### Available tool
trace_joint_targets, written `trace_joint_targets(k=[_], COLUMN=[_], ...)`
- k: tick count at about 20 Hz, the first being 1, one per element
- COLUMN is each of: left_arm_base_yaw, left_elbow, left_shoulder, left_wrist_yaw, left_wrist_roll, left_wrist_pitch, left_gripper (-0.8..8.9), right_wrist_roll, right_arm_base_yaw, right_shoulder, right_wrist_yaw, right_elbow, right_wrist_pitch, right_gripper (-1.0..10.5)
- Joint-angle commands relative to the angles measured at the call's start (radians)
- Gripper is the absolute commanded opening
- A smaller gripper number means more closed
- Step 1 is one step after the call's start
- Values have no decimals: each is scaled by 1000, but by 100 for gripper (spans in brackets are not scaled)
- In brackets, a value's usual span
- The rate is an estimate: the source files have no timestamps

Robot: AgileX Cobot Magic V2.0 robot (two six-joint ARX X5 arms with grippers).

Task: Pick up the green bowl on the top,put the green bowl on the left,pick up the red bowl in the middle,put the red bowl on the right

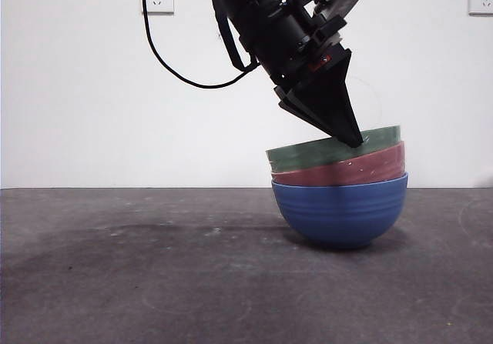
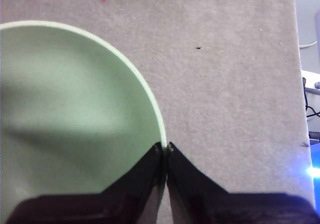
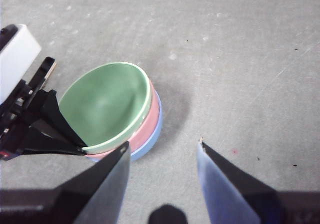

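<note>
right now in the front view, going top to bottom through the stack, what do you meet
left gripper, shut on the rim → green bowl, tilted → red bowl → blue bowl → table

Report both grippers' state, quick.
Left gripper: shut on the green bowl rim.
Right gripper: open, holding nothing.

Low front camera level across the tabletop (image 1: pixel 115 282), left wrist close overhead, right wrist higher, all sharing the green bowl (image 1: pixel 331 150)
</note>
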Motion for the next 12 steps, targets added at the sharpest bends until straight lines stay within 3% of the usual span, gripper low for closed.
trace_joint_targets(k=[1, 6, 12], left_arm_base_yaw=[1, -2, 3], left_elbow=[1, 114, 453], left_shoulder=[19, 6, 0], left_wrist_yaw=[0, -1, -15], left_wrist_roll=[12, 9, -44], left_wrist_pitch=[3, -72, -468], left_gripper=[-12, -8, -8], right_wrist_roll=[6, 6, 6], right_arm_base_yaw=[1, 1, 1], right_shoulder=[0, 0, 0], right_wrist_yaw=[-2, -1, -1], right_elbow=[2, 2, 2], right_wrist_pitch=[3, 3, 4], right_gripper=[221, 220, 220])
